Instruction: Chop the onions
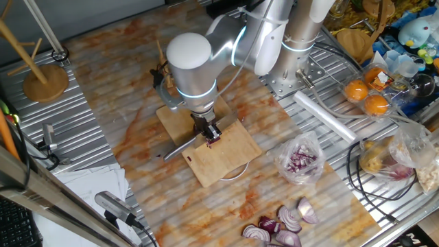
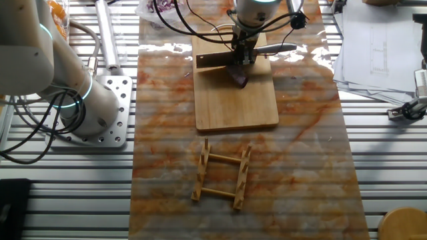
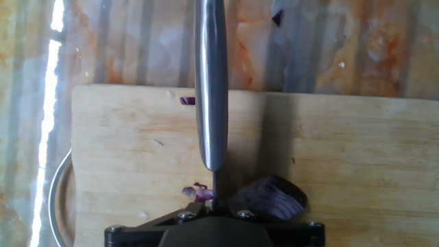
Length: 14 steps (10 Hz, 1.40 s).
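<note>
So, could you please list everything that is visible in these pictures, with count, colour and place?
onion wedge: one, purple, on the board under the knife
wooden board: one, light brown, table centre
knife: one, metal, held over the board
bag of purple bits: one, clear, right of the board
bigger onion wedges: several, purple, near table edge
oranges: several, orange, in clear packaging
wooden rack: one, pale, beyond the board
gripper: one, dark, shut on the knife

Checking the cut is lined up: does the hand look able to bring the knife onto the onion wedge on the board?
Probably yes. The hand holds the knife right beside the onion wedge on the wooden board, with nothing between them.
</note>
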Each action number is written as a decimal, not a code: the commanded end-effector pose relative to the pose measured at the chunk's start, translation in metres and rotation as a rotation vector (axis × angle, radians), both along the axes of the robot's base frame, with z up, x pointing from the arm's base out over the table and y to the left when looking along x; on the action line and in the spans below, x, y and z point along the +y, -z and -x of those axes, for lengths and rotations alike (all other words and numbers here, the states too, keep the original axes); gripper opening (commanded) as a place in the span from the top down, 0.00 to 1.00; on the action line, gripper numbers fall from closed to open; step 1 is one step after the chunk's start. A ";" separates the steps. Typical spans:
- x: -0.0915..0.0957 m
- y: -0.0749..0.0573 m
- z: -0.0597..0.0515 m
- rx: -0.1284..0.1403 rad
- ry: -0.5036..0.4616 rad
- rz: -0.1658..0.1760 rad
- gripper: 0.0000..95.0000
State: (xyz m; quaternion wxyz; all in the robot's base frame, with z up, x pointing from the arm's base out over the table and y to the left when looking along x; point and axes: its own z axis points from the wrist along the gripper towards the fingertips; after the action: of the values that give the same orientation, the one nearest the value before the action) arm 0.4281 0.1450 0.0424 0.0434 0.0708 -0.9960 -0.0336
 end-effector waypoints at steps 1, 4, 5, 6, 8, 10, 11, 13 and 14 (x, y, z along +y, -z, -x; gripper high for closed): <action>0.001 -0.004 0.000 0.011 0.002 0.000 1.00; -0.004 -0.015 0.002 0.009 -0.003 -0.001 1.00; -0.005 -0.017 0.001 0.010 0.005 -0.001 1.00; -0.006 -0.019 -0.001 0.011 0.012 0.001 1.00; -0.009 -0.018 -0.003 0.007 0.033 0.005 1.00; -0.014 -0.020 -0.005 0.004 0.040 0.001 1.00; -0.015 -0.022 -0.005 0.007 0.045 0.001 1.00; -0.016 -0.023 -0.006 0.007 0.048 0.001 1.00; -0.017 -0.022 -0.006 0.007 0.048 0.001 1.00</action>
State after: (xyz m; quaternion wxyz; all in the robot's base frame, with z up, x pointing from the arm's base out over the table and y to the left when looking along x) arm 0.4343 0.1271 0.0635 0.0462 0.0478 -0.9972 -0.0346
